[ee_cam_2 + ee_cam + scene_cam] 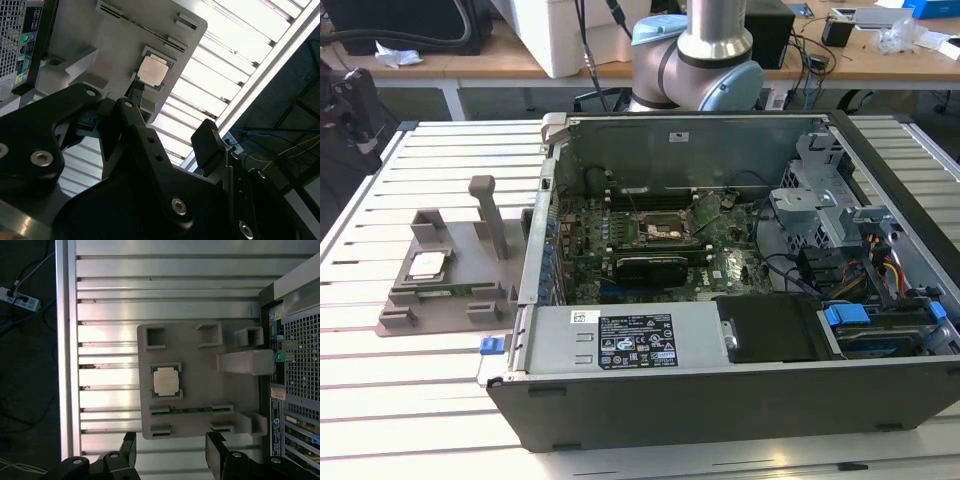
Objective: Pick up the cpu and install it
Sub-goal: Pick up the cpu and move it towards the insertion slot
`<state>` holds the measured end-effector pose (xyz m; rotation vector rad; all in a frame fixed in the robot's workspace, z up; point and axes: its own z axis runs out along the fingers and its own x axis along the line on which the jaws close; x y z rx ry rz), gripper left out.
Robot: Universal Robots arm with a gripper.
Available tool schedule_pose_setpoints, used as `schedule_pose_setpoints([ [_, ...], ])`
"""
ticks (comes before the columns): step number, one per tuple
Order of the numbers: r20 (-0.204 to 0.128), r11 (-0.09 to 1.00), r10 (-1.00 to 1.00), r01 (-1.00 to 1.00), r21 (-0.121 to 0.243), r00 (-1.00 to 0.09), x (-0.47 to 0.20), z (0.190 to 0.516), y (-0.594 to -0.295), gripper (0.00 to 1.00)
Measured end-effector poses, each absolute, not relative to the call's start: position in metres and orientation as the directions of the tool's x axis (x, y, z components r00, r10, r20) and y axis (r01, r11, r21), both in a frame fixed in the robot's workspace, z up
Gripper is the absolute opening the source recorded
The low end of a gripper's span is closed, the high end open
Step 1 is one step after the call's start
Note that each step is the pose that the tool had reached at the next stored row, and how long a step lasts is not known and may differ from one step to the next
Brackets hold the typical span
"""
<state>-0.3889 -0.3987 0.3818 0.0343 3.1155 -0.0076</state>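
Note:
The cpu (426, 265) is a small square chip with a silver top. It lies flat in a recess of the grey holder (460, 300) on the slatted table, at the exterior view's left. The cpu (165, 380) also lies below the camera in the first wrist view, and the cpu (152, 71) sits on the same holder in the second wrist view. My gripper (171, 452) hangs above the table near the holder's edge, open, with nothing between its black fingers (207, 137). It is apart from the chip. The motherboard's socket (665, 228) sits inside the open computer case (720, 400).
A long green memory stick (190, 410) rests in a slot of the holder, and a grey post (488, 215) stands upright on it. A black graphics card (650, 268) lies in the case near the socket. The arm's base (705, 50) stands behind the case. Cables crowd the case's right side.

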Motion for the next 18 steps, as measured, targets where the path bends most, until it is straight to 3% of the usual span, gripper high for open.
schedule_pose_setpoints([
  [18,-0.026,1.0,0.022,0.022,-0.005,-0.999,-0.389,0.357,-0.399,0.66],
])
